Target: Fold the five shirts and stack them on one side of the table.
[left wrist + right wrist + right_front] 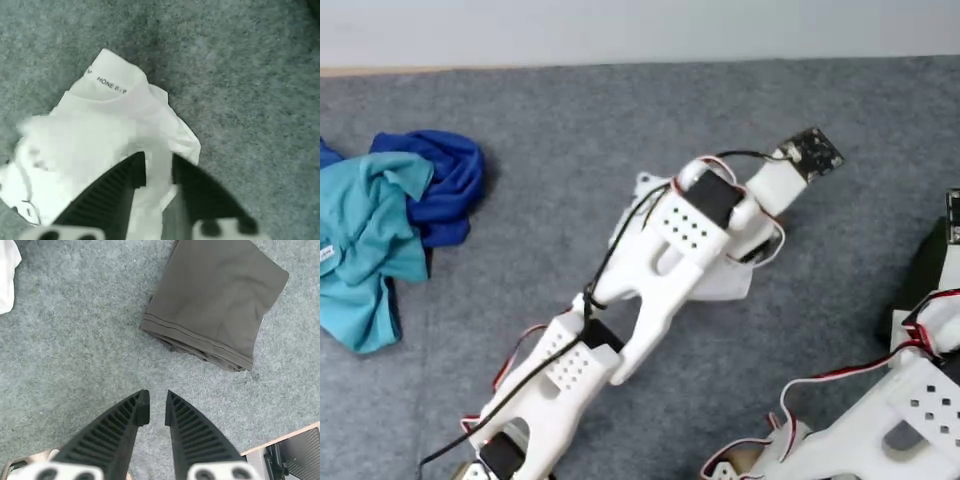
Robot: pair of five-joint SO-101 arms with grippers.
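Looks to be folding the white shirt [100,135], crumpled midway across the desk [570,130] and under the left hand [158,166], with the right hand [157,407] narrowly apart, empty, near the folded dark shirt [220,295]; next calls for pinching an edge and drawing it over flat.

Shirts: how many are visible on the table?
4. A teal shirt and a blue shirt lie crumpled at the high view's left; a white shirt sits mid-table at the left gripper; a dark folded shirt lies at the right edge. A fifth may be hidden.
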